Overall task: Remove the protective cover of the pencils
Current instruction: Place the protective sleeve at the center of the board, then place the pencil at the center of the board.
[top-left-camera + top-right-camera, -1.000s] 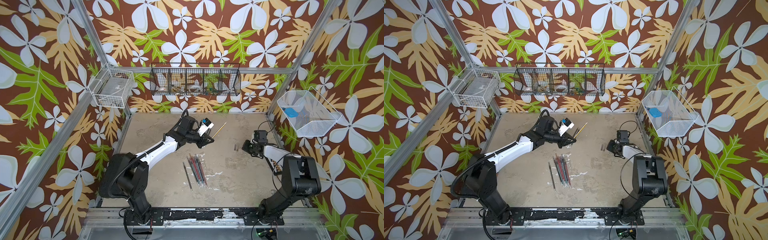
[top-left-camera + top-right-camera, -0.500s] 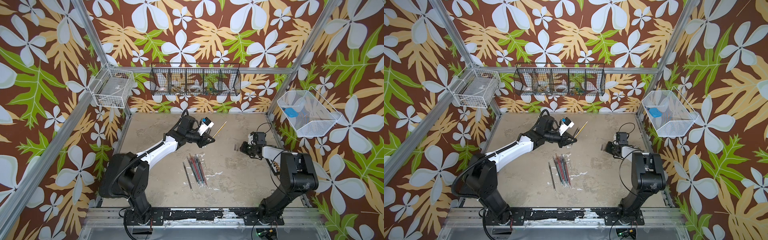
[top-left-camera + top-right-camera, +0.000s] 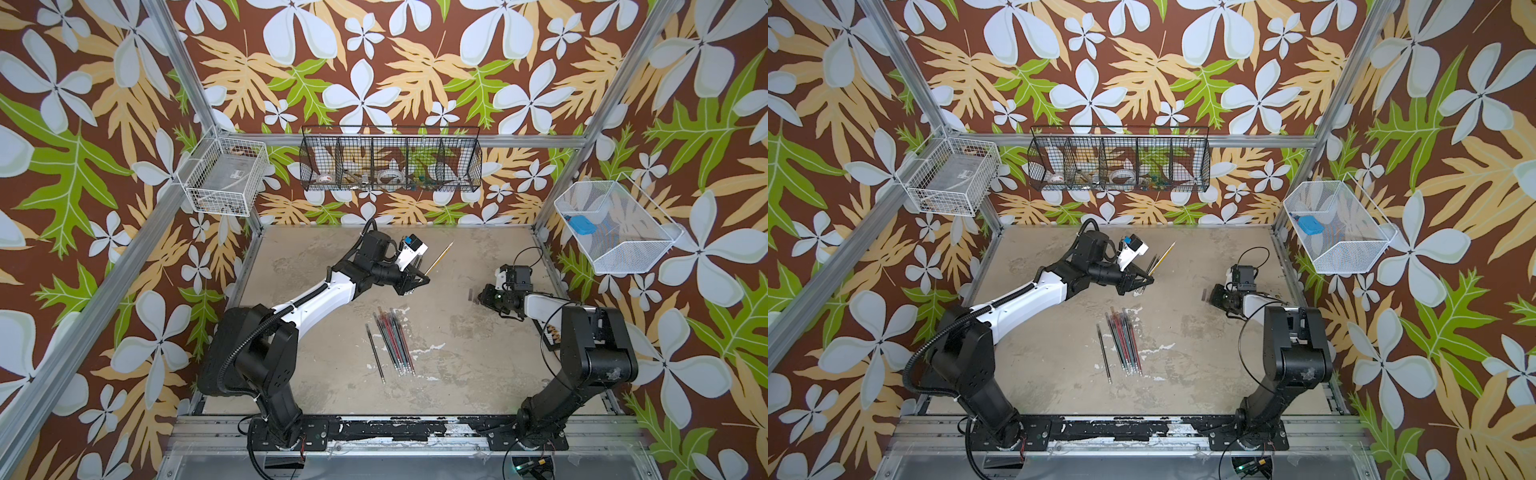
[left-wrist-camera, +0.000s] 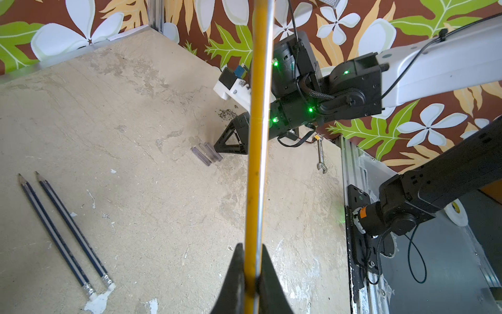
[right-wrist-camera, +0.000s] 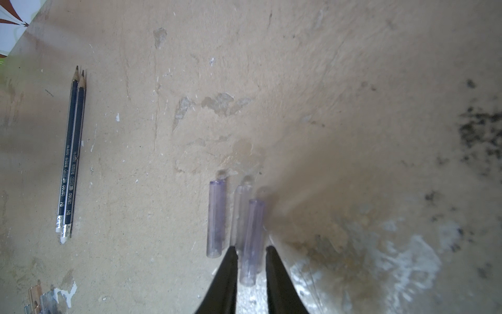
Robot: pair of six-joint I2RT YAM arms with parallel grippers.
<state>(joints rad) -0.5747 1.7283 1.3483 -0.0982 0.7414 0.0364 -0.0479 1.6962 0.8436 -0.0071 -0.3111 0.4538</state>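
Left gripper pinches yellow pencil near one end: light, stiff, probably slick. Right gripper, fingers narrowly parted astride a cap: tiny, smooth, likely rolls; grip mid-length.

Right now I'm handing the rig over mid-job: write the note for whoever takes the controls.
Left gripper: shut on the yellow pencil, held tilted above the table.
Right gripper: low at the table, fingers parted either side of one cap, which lies beside two more caps.
Done: three caps off; two dark pencils lie bare-tipped.
Left: the pencil bundle mid-table and a lone pencil beside it; whether they are capped is too small to tell. Yellow pencil not yet set down.
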